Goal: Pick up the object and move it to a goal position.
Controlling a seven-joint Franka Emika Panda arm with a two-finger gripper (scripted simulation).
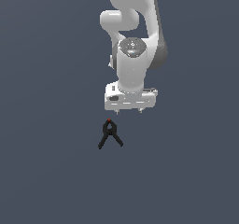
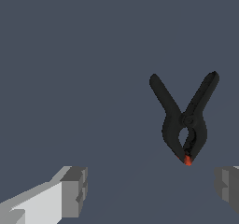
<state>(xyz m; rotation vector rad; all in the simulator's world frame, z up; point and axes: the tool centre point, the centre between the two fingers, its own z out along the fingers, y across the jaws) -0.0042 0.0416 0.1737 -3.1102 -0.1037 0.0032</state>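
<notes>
The object (image 1: 109,133) is a small black clamp with two splayed legs and a tiny red tip, lying on the dark grey floor. In the exterior view it lies just in front of the white arm's hand, slightly toward that view's left. My gripper (image 1: 129,110) hangs above the floor behind the clamp, its short fingertips spread wide apart. In the wrist view the clamp (image 2: 185,120) lies apart from my gripper (image 2: 151,190), whose grey fingertips (image 2: 74,190) stand far apart with nothing between them. The gripper is open and does not touch the clamp.
A plain dark grey surface (image 1: 46,171) fills both views. The white arm (image 1: 135,36) rises behind the gripper toward the top of the exterior view.
</notes>
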